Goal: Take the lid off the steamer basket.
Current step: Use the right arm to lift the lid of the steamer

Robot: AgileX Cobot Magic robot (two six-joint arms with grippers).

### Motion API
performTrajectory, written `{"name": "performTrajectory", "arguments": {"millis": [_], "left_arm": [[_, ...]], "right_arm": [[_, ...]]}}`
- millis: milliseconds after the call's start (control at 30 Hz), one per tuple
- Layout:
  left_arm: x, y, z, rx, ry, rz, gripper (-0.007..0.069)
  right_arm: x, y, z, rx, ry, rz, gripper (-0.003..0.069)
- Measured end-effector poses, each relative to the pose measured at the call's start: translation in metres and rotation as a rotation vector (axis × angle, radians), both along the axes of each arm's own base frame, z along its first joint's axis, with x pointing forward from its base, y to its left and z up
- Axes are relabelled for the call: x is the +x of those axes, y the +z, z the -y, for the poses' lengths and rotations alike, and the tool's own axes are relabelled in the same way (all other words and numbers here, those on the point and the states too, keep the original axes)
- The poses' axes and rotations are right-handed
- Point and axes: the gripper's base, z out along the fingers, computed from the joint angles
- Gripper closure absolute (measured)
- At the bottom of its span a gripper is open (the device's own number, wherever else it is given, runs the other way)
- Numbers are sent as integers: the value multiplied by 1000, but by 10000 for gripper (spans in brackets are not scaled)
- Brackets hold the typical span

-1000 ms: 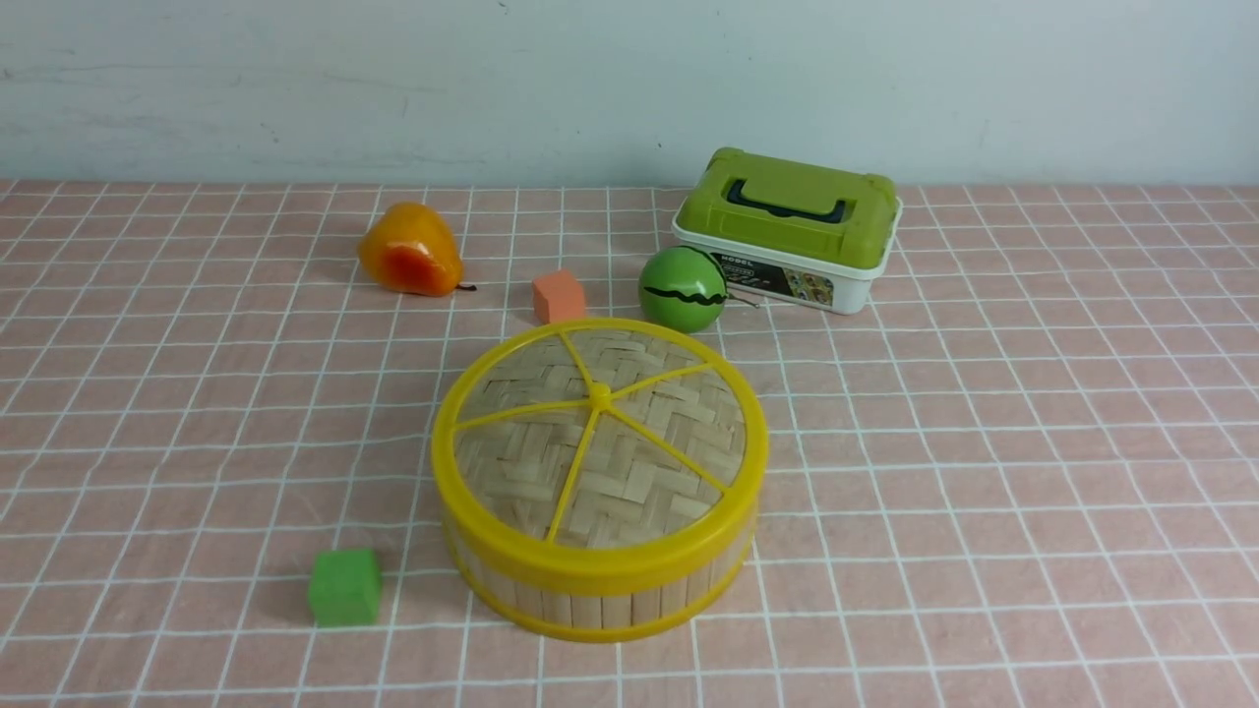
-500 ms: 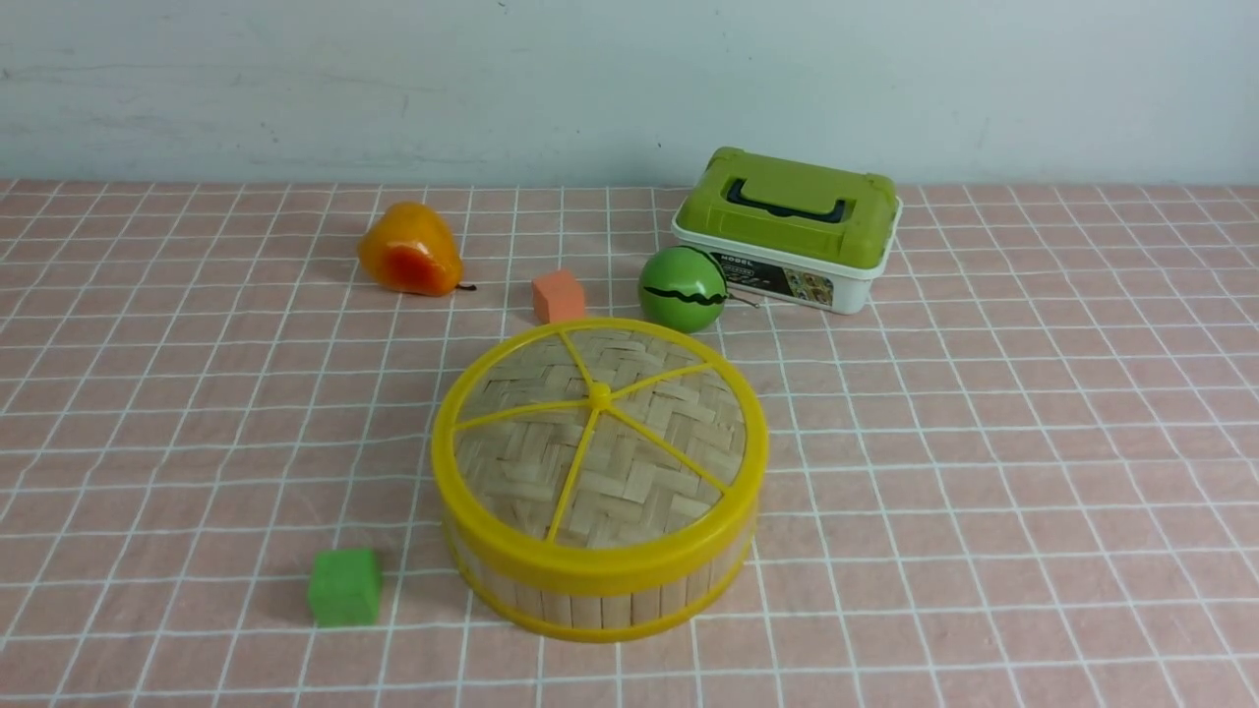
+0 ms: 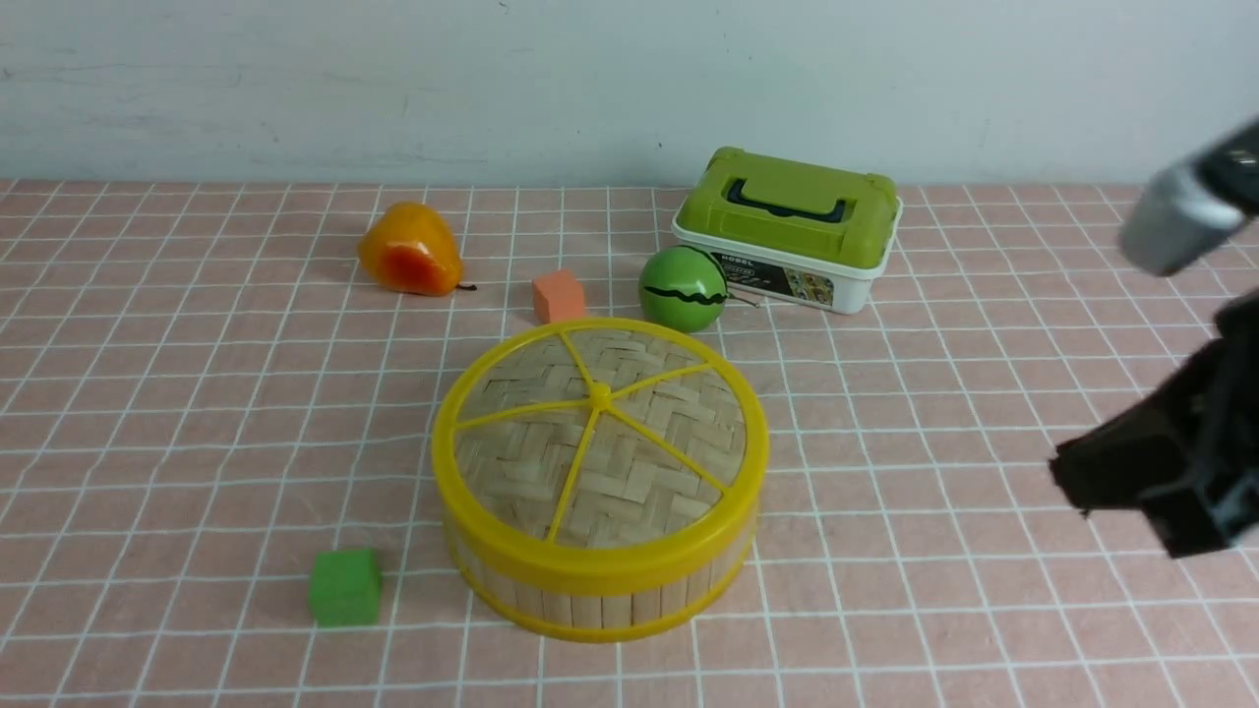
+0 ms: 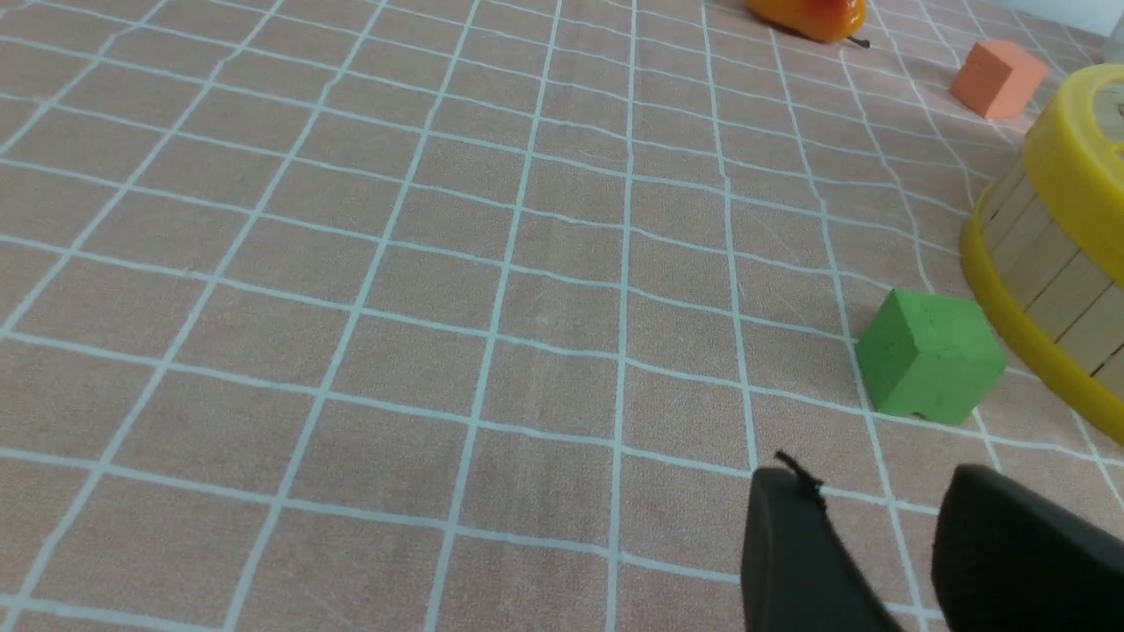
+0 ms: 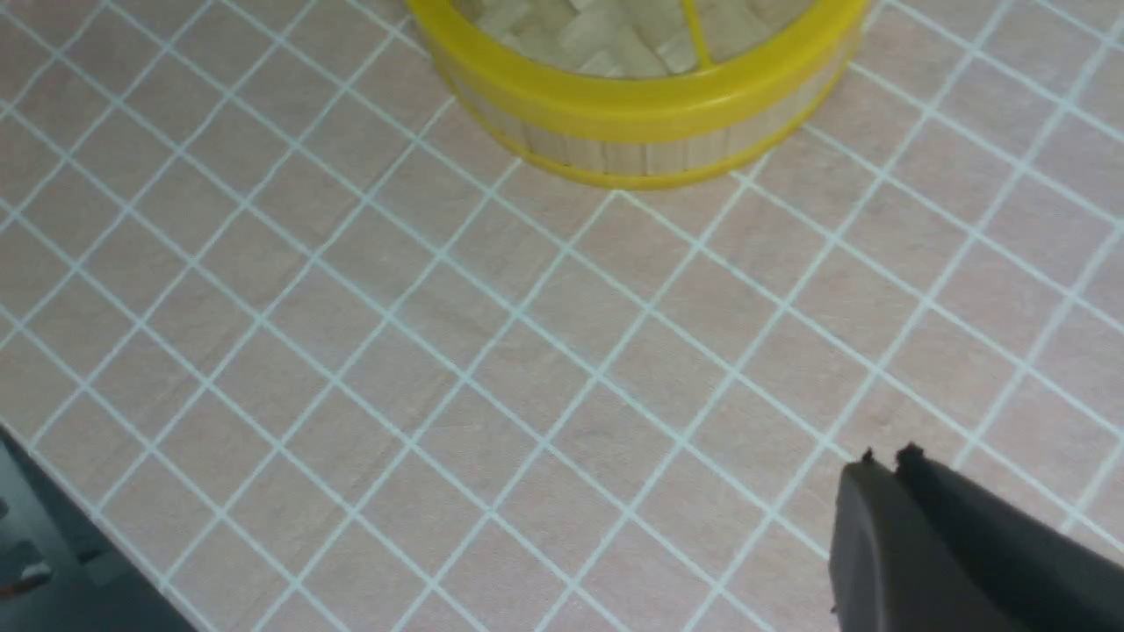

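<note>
The lid (image 3: pixel 600 433), woven tan bamboo with a yellow rim, spokes and centre knob, sits closed on the steamer basket (image 3: pixel 590 598) in the middle of the pink checked cloth. My right gripper (image 3: pixel 1072 482) is shut and empty above the cloth, well to the right of the basket. In the right wrist view its tips (image 5: pixel 882 458) are pressed together, and the lid rim (image 5: pixel 641 110) and basket slats (image 5: pixel 632 156) lie far ahead. My left gripper (image 4: pixel 874 483) is open and empty, low over the cloth near the basket's wall (image 4: pixel 1045 272). It is out of the front view.
A green cube (image 3: pixel 344 587) lies left of the basket, close to my left gripper (image 4: pixel 931 364). Behind the basket are an orange cube (image 3: pixel 558 295), a pear (image 3: pixel 408 251), a green ball (image 3: pixel 682 288) and a white box with a green lid (image 3: pixel 787 226).
My right arm has come into the front view from the right edge. The lid, the basket and the other objects have not moved.
</note>
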Motion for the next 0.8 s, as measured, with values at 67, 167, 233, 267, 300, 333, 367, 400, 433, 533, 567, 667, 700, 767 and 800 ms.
{"name": "performTrajectory", "arguments": {"millis": [67, 167, 233, 267, 300, 333, 367, 400, 433, 533, 567, 667, 700, 767, 800], "left_arm": [[0, 0, 0, 0, 0, 0, 386], [0, 0, 0, 0, 0, 0, 386], [0, 0, 0, 0, 0, 0, 386], [0, 0, 0, 0, 0, 0, 386], [0, 0, 0, 0, 0, 0, 386], [0, 0, 0, 0, 0, 0, 386], [0, 0, 0, 0, 0, 0, 386], [0, 0, 0, 0, 0, 0, 386], [0, 0, 0, 0, 0, 0, 386], [0, 0, 0, 0, 0, 0, 386], [0, 0, 0, 0, 0, 0, 386], [0, 0, 0, 0, 0, 0, 386], [0, 0, 0, 0, 0, 0, 386], [0, 0, 0, 0, 0, 0, 386], [0, 0, 0, 0, 0, 0, 386]], "right_arm": [[8, -7, -12, -18, 31, -35, 663], [26, -20, -35, -79, 77, -81, 657], [35, -25, -43, -100, 77, -98, 655], [47, -29, -54, -132, 67, -116, 642], [48, -30, -55, -138, 67, -114, 640], [56, -32, -62, -155, 62, -122, 620], [61, -33, -67, -164, 64, -122, 603], [61, -33, -67, -164, 64, -122, 603], [68, -33, -77, -175, 75, -120, 568], [81, -33, -93, -181, 98, -109, 498], [89, -35, -104, -181, 111, -105, 448], [111, -34, -126, -153, 102, -80, 321], [113, -35, -127, -151, 97, -78, 315], [124, -36, -135, -137, 76, -63, 265], [133, -40, -141, -128, 61, -57, 229]]}}
